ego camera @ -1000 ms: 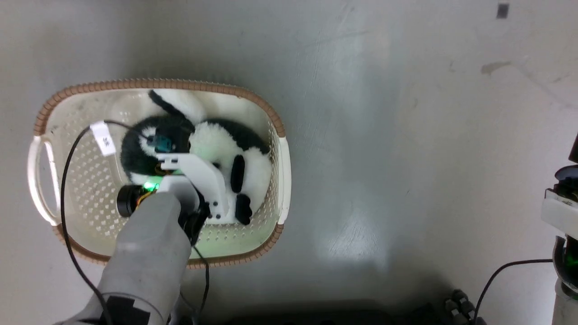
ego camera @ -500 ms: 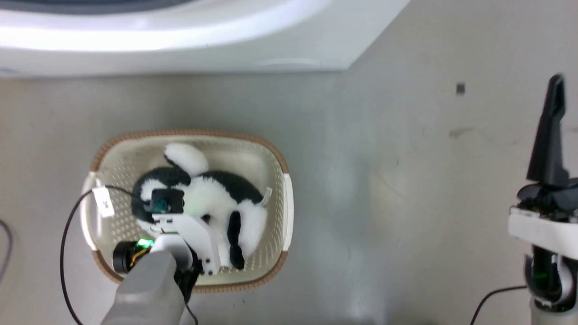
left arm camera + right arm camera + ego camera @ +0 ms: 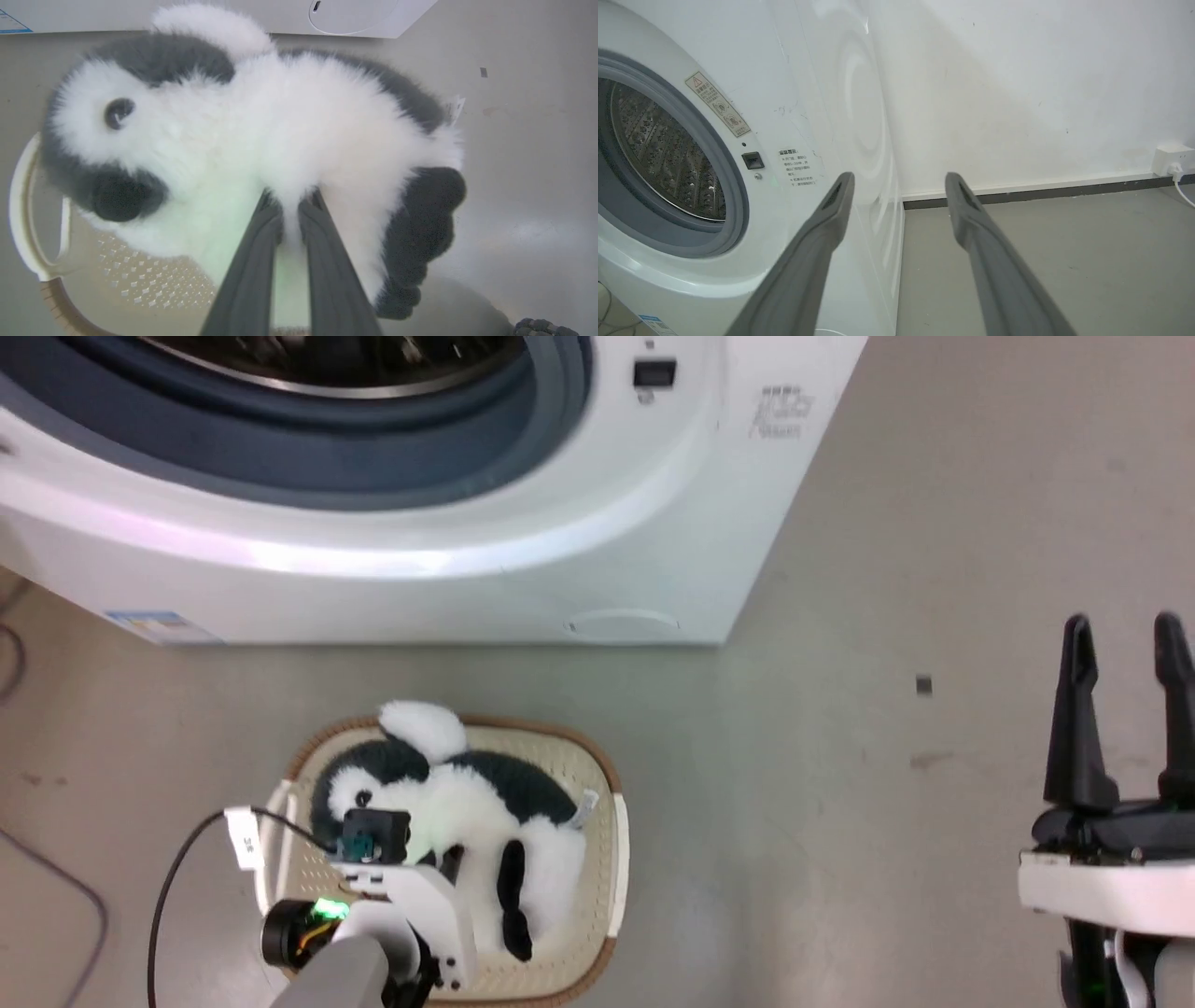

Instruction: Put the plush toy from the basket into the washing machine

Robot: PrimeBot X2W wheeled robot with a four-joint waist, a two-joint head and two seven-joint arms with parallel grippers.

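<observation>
Head view, right pincer (image 3: 1120,627): fingers parted, empty.
Head view, plush toy (image 3: 467,807): fluffy, black-and-white, well left of that pincer, over the perforated brown-rimmed basket (image 3: 614,859).
Head view, washing machine (image 3: 485,588): glossy white, beyond the toy.
Left wrist view, left pincer (image 3: 290,207): clamped on white belly fur.
Left wrist view, handling: likely light, soft and floppy; fur alone may slip.
Right wrist view, drum (image 3: 663,158): perforated steel, left of the fingers.

Warning triangle (image 3: 696,82) on washing machine (image 3: 822,70) sticker (image 3: 720,108); print unreadable.
</observation>
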